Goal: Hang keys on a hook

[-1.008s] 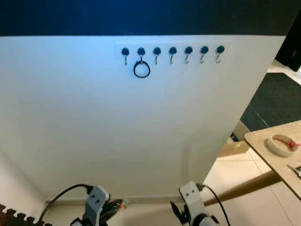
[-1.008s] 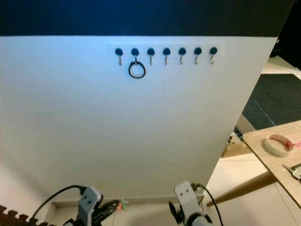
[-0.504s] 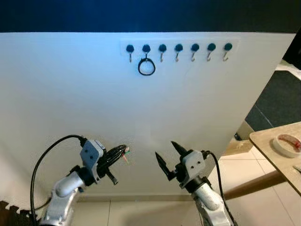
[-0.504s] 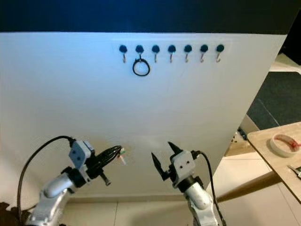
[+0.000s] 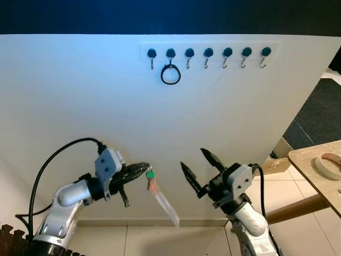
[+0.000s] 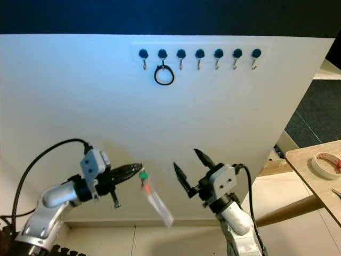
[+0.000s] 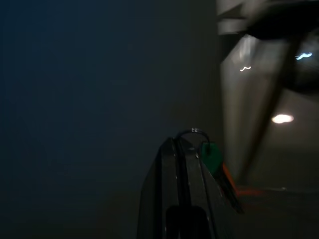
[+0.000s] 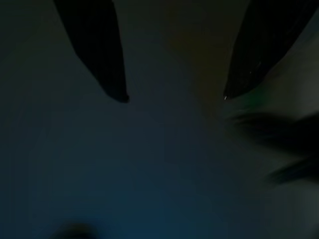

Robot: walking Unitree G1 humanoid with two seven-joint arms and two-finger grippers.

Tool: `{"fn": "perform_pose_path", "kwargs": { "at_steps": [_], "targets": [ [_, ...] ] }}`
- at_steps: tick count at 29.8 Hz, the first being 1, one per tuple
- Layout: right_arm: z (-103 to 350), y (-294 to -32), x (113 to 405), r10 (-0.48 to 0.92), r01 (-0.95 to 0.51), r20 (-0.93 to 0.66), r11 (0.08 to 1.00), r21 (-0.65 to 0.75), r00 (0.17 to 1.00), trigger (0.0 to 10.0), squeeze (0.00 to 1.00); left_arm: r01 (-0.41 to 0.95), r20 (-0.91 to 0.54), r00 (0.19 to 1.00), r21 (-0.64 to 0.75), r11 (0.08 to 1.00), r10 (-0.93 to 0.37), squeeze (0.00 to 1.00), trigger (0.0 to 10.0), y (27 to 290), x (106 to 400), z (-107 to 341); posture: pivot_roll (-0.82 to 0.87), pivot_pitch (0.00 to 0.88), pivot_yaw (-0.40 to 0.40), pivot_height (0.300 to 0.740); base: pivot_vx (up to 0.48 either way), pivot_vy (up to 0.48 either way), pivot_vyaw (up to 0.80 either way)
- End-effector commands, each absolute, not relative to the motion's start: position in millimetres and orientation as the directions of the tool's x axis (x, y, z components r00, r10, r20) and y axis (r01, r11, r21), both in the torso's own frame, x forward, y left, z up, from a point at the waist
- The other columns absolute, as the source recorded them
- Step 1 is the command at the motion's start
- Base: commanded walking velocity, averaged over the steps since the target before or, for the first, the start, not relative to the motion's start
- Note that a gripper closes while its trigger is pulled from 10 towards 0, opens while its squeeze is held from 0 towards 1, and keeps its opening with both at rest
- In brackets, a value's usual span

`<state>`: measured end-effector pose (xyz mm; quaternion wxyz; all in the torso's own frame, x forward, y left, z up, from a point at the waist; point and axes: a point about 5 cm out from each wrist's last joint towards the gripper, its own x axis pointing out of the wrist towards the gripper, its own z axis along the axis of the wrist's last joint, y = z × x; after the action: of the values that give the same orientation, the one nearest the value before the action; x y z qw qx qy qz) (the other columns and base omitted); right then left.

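A row of several dark-capped hooks (image 5: 208,53) runs along the top of the white wall panel (image 5: 80,101). A black ring (image 5: 170,75) hangs from the second hook from the left. My left gripper (image 5: 144,169) is raised low in front of the panel, shut on a key ring with a green-headed key (image 5: 151,174), an orange tag and a pale strap (image 5: 165,205) dangling below. In the left wrist view the closed fingers (image 7: 179,174) pinch the ring beside the green key (image 7: 212,154). My right gripper (image 5: 194,162) is open, just right of the keys, holding nothing.
A wooden table (image 5: 314,170) with a roll of tape (image 5: 331,164) juts in at the right. A dark mat (image 5: 319,114) lies on the floor behind the panel's right edge. Tiled floor (image 5: 298,218) shows below.
Both arms have risen further and the view has shifted slightly. The keys now swing down from my left gripper, the strap hanging out below. The right gripper stays open.
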<state>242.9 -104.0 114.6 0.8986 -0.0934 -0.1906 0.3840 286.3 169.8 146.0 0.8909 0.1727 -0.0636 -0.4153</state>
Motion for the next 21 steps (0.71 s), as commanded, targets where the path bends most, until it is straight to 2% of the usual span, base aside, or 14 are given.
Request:
{"fn": "perform_pose_path", "kwargs": {
  "at_steps": [1,2,6,8,9,10,17,21],
  "targets": [
    [108.7,-96.3,237.1,0.769,-0.688,0.218,0.636,-0.350,0.601,10.0,0.00,0.652,-0.044,0.724,0.367,0.663,-0.688,0.00,10.0,174.7,295.1,143.9,0.03,0.036,0.006,0.740,0.000,0.000,0.00],
    [108.7,-96.3,237.1,0.769,-0.688,0.218,0.636,-0.350,0.601,10.0,0.00,0.652,-0.044,0.724,0.367,0.663,-0.688,0.00,10.0,174.7,295.1,143.9,0.03,0.036,0.006,0.740,0.000,0.000,0.00],
    [95.8,-98.5,236.6,0.734,-0.658,0.179,0.671,-0.342,0.655,10.0,0.00,0.578,0.098,0.774,0.294,0.761,-0.625,0.00,10.0,167.5,306.8,162.6,0.04,0.046,0.000,0.740,0.000,0.000,0.00],
    [94.4,-99.8,236.5,0.724,-0.649,0.180,0.681,-0.339,0.666,10.0,0.00,0.570,0.117,0.778,0.283,0.772,-0.617,0.00,10.0,166.6,308.0,165.3,0.04,0.046,0.000,0.740,0.000,0.000,0.00],
    [90.3,-105.4,236.4,0.664,-0.593,0.193,0.738,-0.321,0.722,10.0,0.00,0.562,0.186,0.780,0.212,0.800,-0.597,0.00,10.0,163.2,311.1,174.4,0.03,0.053,0.002,0.740,0.000,0.000,0.00],
    [89.1,-107.3,236.5,0.642,-0.573,0.198,0.758,-0.313,0.741,10.0,0.00,0.564,0.207,0.778,0.186,0.804,-0.593,0.00,10.0,161.9,311.8,177.2,0.03,0.053,0.002,0.740,0.000,0.000,0.00],
    [92.8,-114.4,241.3,0.527,-0.466,0.246,0.843,-0.269,0.813,10.0,0.00,0.622,0.217,0.733,0.168,0.765,-0.644,0.00,10.0,150.1,309.6,182.0,0.03,0.059,0.013,0.740,0.000,0.000,0.00],
    [97.1,-109.4,243.2,0.522,-0.460,0.266,0.848,-0.264,0.810,10.0,0.00,0.650,0.217,0.715,0.146,0.746,-0.665,0.00,10.0,144.5,307.5,184.8,0.03,0.064,0.014,0.740,0.000,0.000,0.00]
  ]
}}
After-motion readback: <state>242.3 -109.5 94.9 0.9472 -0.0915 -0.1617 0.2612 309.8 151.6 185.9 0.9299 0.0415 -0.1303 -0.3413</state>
